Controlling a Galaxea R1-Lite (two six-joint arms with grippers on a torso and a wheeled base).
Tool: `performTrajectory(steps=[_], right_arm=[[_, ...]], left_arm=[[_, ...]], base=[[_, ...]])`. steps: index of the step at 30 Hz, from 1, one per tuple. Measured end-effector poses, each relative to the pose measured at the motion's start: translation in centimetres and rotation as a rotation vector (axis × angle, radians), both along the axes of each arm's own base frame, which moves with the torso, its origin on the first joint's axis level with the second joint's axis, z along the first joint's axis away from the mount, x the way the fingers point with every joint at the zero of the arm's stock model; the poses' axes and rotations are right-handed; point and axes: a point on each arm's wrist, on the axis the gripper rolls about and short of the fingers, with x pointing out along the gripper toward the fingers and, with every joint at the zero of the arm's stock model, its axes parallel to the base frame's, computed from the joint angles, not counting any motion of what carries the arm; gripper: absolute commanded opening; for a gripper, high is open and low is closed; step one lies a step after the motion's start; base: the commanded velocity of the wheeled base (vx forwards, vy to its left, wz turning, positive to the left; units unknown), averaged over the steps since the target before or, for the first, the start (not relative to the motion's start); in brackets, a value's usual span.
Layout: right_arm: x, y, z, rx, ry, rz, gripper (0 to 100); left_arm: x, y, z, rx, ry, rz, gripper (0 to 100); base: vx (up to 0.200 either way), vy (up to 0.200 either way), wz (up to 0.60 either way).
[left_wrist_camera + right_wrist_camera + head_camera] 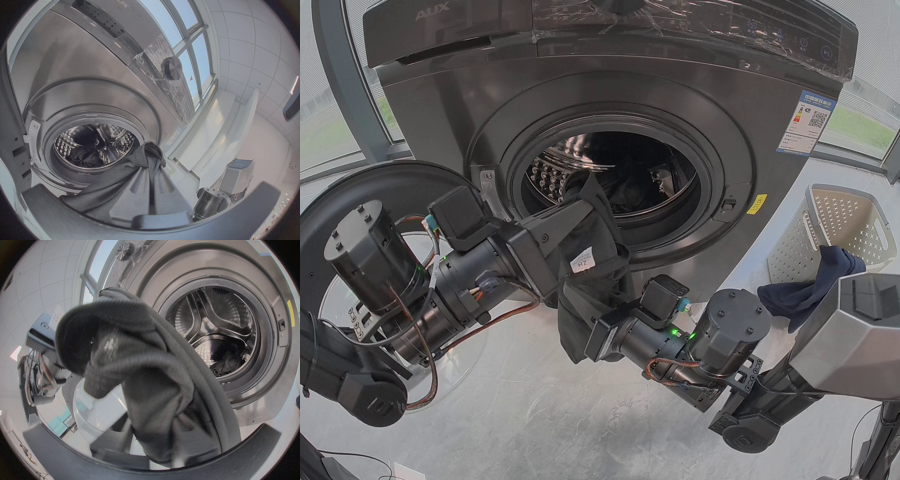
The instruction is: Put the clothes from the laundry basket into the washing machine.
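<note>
Pale marble floor (506, 406) and windows surround a steel-grey washing machine (600, 81), its round door (375, 181) swung open at left. Next, the left gripper (582, 189) is clenched on a dark grey knit garment (594, 275) at the mouth of the drum (637, 169); the left wrist view shows its fingers (137, 187) pinching the hem. The garment hangs down over the right gripper (589, 331); its grip cannot be told. The right wrist view shows dark clothing (226, 363) inside the drum. Far right, a navy cloth (806, 294) hangs beside a white laundry basket (850, 219).
</note>
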Motion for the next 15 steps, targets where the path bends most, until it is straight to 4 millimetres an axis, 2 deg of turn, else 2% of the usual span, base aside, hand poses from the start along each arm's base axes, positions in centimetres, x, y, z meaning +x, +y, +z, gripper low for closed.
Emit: performTrajectory(steps=[6, 11, 12, 15], right_arm=[[-0.2, -0.1, 0.3, 0.015, 0.006, -0.001, 0], [-1.5, -1.1, 0.6, 0.001, 0.022, 0.009, 0], [-1.8, -1.4, 0.8, 0.001, 0.025, 0.012, 0], [-2.9, -2.1, 1.1, 0.000, 0.038, 0.028, 0]], left_arm=[[0.1, 0.0, -0.2, 0.004, 0.006, 0.003, 0], [0.1, 0.0, -0.4, 0.011, 0.015, 0.003, 0], [0.1, 0.0, -0.4, 0.012, 0.015, 0.003, 100], [0.1, 0.0, -0.6, 0.018, 0.021, 0.004, 100]], base=[[0.000, 0.000, 0.00], [0.000, 0.000, 0.00], [0.000, 0.000, 0.00], [0.000, 0.000, 0.00]])
